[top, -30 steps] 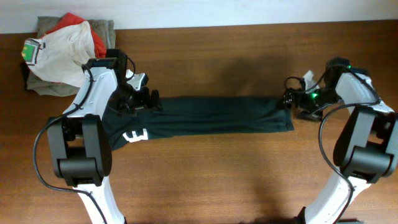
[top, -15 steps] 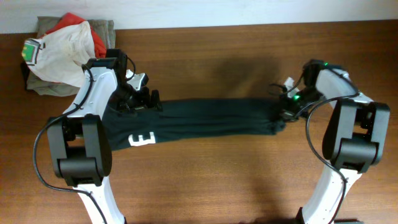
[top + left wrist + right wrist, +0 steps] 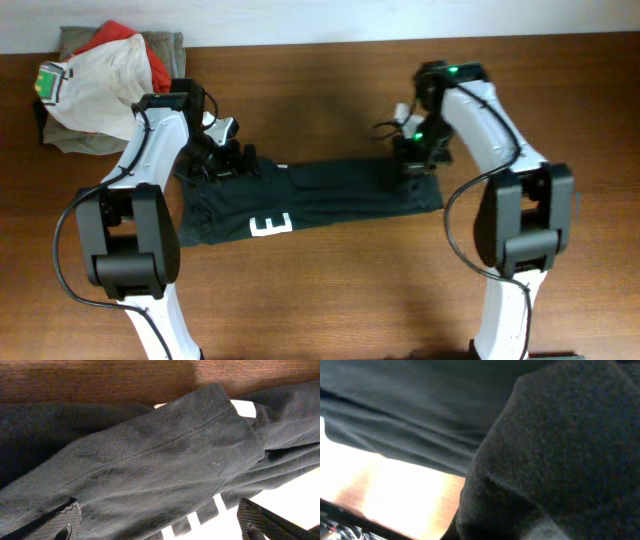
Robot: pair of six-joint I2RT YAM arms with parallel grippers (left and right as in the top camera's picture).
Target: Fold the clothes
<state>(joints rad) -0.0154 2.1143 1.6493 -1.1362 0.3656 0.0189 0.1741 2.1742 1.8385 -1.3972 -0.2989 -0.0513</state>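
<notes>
Well left of the shirt (image 3: 330, 192) sits a pile (image 3: 100, 75) of garments. Our left gripper (image 3: 232, 160) hangs over the shirt's left end, jaws wide. We see the shirt stretched on the table (image 3: 330, 290), white E (image 3: 271, 226) showing. Our right gripper (image 3: 411, 164) is clamped on its right end.

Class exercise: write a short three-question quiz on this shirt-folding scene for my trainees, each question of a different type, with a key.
1. True or false: the jaws of the right arm are shut on the black shirt.
2. Which white letter shows on the shirt? A) E B) S C) O
3. Fill in: by the robot's own sides, the pile of garments lies at the far ____ corner of the table.
Key: 1 true; 2 A; 3 left.
</notes>
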